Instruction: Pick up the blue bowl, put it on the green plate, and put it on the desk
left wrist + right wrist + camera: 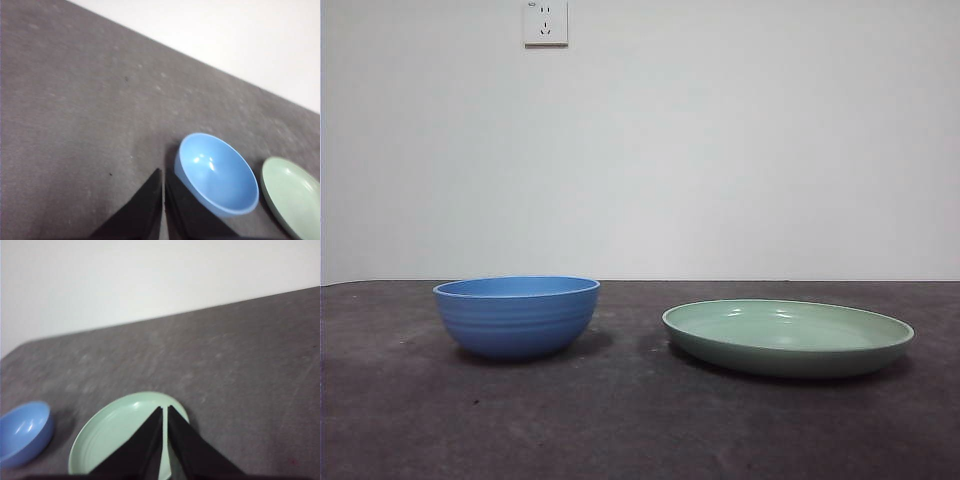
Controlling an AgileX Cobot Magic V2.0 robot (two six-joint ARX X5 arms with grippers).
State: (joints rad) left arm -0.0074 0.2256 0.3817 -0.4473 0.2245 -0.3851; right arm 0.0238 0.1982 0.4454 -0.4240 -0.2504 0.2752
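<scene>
The blue bowl [516, 315] stands upright and empty on the desk [620, 420] at the left. The green plate [787, 336] lies flat and empty on the desk to its right, with a gap between them. Neither arm shows in the front view. In the left wrist view my left gripper [163, 172] is shut and empty, raised above the desk just beside the bowl [216, 174], with the plate [292, 195] beyond. In the right wrist view my right gripper [165, 410] is shut and empty, held above the plate [117, 437], with the bowl [22, 432] off to the side.
A white wall stands behind the desk's far edge, with a wall socket [545, 22] high up at the left. Bare desk surface lies in front of and around both dishes.
</scene>
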